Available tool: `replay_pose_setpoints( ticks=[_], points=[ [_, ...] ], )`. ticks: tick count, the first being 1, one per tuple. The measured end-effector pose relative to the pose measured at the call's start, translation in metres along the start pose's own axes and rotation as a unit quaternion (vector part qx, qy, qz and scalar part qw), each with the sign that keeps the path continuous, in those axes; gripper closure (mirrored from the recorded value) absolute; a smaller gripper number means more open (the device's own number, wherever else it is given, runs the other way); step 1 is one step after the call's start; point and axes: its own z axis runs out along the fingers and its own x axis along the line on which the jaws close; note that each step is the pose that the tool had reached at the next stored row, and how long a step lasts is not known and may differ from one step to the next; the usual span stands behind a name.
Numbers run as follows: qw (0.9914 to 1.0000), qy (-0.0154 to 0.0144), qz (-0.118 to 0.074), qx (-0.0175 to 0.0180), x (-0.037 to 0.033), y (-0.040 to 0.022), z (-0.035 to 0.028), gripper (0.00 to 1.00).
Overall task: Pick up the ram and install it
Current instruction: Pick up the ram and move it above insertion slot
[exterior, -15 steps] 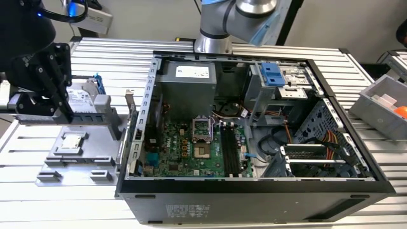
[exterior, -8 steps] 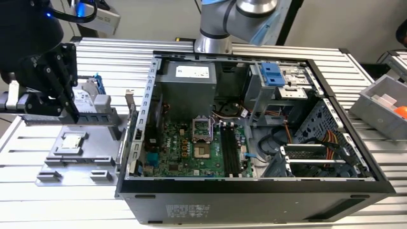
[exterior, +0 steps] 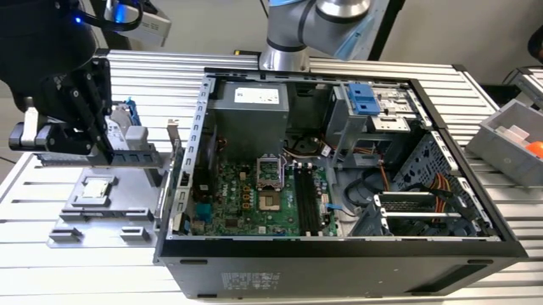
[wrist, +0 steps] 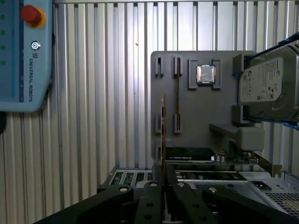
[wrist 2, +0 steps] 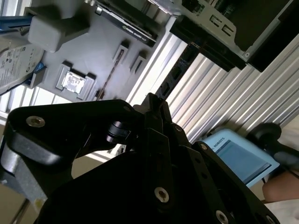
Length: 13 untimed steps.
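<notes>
Black gripper (wrist: 163,176) on ram (wrist: 162,135), edge-on, base hidden.

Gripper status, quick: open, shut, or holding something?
Gripper: shut on the ram, which sticks out edge-on from its tip in the first wrist view.
</notes>
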Motion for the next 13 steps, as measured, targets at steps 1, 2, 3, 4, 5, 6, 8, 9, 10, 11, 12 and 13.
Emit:
replay_pose_setpoints(
  ticks=[1,2,3,4,5,6,8,9,10,11,12,13],
  points=[
    [1.00000,0.0000,0.000,0.0000,0.0000,-0.0010,0.0000,1.00],
    [1.00000,0.0000,0.000,0.0000,0.0000,-0.0020,0.0000,1.00],
    [1.00000,0.0000,0.000,0.0000,0.0000,-0.0028,0.0000,1.00],
    [1.00000,0.0000,0.000,0.0000,-0.0001,-0.0037,0.0000,1.00],
    [1.00000,0.0000,0.000,0.0000,-0.0001,-0.0046,0.0000,1.00],
    [1.00000,0.0000,0.000,0.0000,-0.0001,-0.0054,0.0000,1.00],
    [1.00000,0.0001,0.000,0.0000,-0.0001,-0.0071,0.0000,1.00],
    [1.00000,0.0000,0.000,0.0000,-0.0002,-0.0080,0.0000,1.00],
    [1.00000,0.0001,0.000,0.0000,-0.0002,-0.0089,0.0000,1.00],
    [1.00000,0.0001,0.000,0.0000,-0.0002,-0.0098,0.0000,1.00],
    [1.00000,0.0001,0.000,0.0000,-0.0002,-0.0108,0.0000,1.00],
    [1.00000,0.0001,0.000,0.0000,-0.0002,-0.0116,-0.0001,1.00]
  ],
)
